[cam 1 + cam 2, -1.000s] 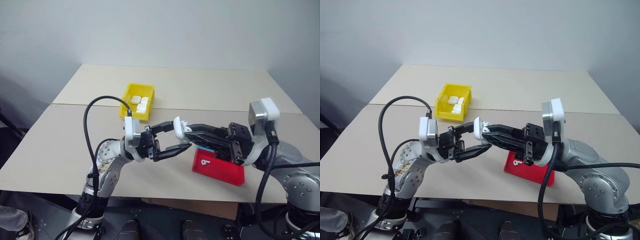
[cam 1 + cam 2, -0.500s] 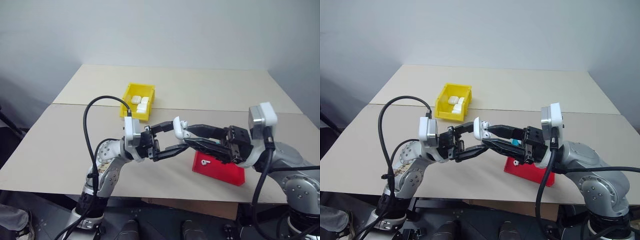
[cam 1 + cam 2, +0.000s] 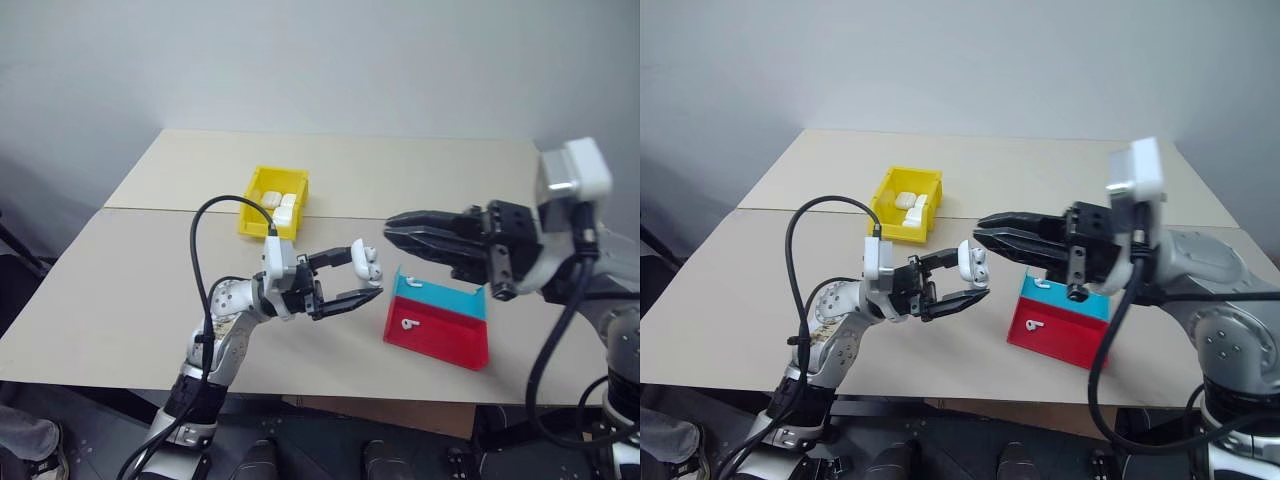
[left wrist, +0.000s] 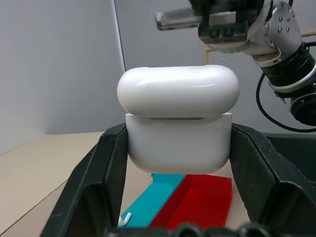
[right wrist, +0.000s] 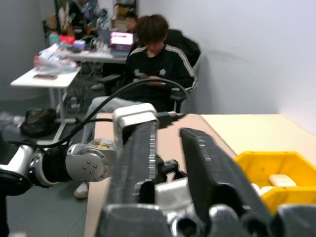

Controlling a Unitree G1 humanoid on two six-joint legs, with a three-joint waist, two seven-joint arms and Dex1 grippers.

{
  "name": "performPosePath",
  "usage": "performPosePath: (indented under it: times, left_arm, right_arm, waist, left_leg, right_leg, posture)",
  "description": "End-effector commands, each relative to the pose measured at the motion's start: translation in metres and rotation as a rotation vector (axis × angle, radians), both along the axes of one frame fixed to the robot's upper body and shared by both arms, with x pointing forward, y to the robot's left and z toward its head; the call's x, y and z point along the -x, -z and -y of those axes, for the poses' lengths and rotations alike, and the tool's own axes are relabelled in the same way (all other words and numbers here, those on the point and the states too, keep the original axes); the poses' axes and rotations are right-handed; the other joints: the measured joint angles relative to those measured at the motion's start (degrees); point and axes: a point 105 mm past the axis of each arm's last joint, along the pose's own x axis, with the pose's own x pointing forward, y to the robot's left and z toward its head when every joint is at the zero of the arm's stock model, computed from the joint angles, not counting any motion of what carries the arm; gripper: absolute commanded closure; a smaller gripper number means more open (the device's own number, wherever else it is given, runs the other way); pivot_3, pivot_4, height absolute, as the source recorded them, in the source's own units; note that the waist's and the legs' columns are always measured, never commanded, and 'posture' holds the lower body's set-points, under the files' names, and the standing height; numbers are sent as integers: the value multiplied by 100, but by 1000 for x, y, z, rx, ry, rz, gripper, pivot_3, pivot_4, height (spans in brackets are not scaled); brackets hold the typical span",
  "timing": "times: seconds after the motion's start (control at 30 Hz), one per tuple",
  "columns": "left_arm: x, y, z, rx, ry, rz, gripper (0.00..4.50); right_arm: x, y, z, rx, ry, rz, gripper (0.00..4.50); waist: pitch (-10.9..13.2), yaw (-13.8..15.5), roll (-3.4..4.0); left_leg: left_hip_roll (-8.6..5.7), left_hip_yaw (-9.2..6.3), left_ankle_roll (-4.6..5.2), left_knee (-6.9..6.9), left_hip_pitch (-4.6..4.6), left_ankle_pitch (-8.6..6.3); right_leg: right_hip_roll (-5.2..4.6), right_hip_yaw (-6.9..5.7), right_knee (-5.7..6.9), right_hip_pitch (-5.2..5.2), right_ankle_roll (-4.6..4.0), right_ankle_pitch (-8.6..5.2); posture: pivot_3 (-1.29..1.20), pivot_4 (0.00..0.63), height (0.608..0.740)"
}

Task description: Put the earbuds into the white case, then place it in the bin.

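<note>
The white case (image 3: 365, 259) sits mid-frame, lid ajar, off the table — one earbud (image 3: 407, 323) lies lower right of it; the yellow bin (image 3: 273, 202) upper left.

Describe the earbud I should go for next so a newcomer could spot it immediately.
Start at the red and teal tray near the table's front edge, on the robot's right. Two tiny white earbuds lie in it: take the earbud on the red half, nearer the robot. The other earbud sits on the teal strip behind it.
</note>
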Motion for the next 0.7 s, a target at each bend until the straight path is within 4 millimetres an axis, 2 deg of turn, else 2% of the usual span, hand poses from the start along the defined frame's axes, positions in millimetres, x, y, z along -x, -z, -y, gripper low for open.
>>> performPosePath:
  times: [0.03,0.2,0.43,0.7]
  left_arm:
    - [3,-8,7,6,21,67,1730]
    - [2,-5,11,-5,25,81,1730]
    - [2,-4,12,-10,16,99,1730]
    - [5,-11,6,12,12,102,1730]
  right_arm:
    - [-4,3,-10,89,-1,41,4468]
    - [-10,14,-18,208,-17,83,4468]
    - [-14,26,-25,279,-20,158,4468]
    - [-24,36,-10,371,42,163,4468]
  waist:
    - [0,9,0]
    - [0,52,0]
    - [0,111,0]
    - [0,131,0]
  left_leg:
    - [0,0,6,-2,-4,3]
    - [0,0,38,-1,-15,19]
    - [0,1,35,2,-15,18]
    - [0,1,14,4,-15,4]
  right_leg:
    - [0,0,-1,-2,0,0]
    - [0,-1,-2,-11,1,0]
    - [0,-2,-1,-12,2,1]
    - [0,-1,0,-11,3,1]
  posture:
    - [0,150,740]
    - [0,150,740]
    - [0,150,740]
    - [0,150,740]
